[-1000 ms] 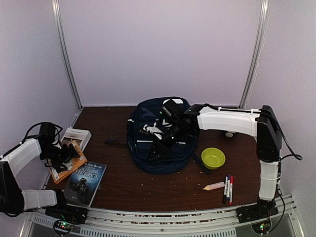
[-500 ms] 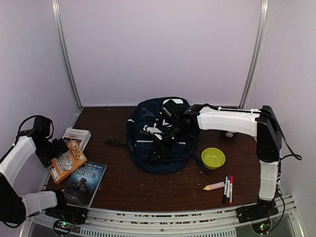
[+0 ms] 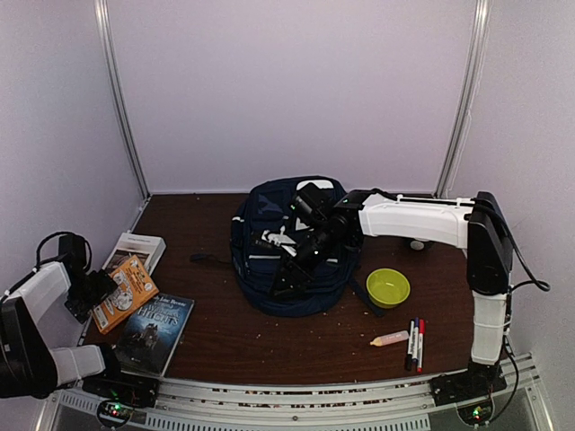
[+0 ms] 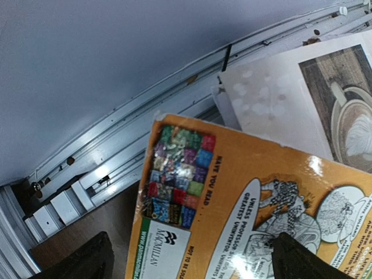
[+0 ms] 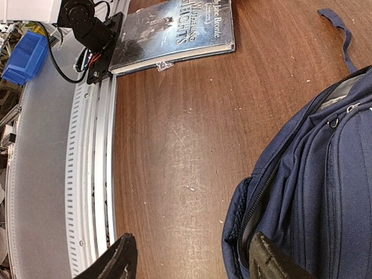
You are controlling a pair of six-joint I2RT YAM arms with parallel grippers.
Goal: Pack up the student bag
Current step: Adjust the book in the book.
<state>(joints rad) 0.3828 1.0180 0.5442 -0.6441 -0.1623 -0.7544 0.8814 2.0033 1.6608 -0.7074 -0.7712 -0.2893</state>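
Observation:
The student bag (image 3: 296, 242), a large navy backpack, lies in the middle of the table. My right gripper (image 3: 284, 277) reaches over its near left side. In the right wrist view this gripper (image 5: 195, 261) is open. One finger sits at the bag's (image 5: 325, 192) unzipped edge and the other hangs over bare table. My left gripper (image 3: 92, 289) is at the far left, beside an orange book (image 3: 128, 289). In the left wrist view it (image 4: 195, 261) is wide open, low over the near end of the orange book (image 4: 244, 197), gripping nothing.
A white book (image 3: 137, 247) lies behind the orange one and a dark book (image 3: 154, 328) lies nearer me. Right of the bag are a green bowl (image 3: 387, 287), markers (image 3: 415, 343) and a pale tube (image 3: 389, 338). The bag's strap (image 5: 337, 29) trails leftwards.
My left gripper has come off the top of the orange book and drawn back to the left and lower. The right arm and the bag have not moved.

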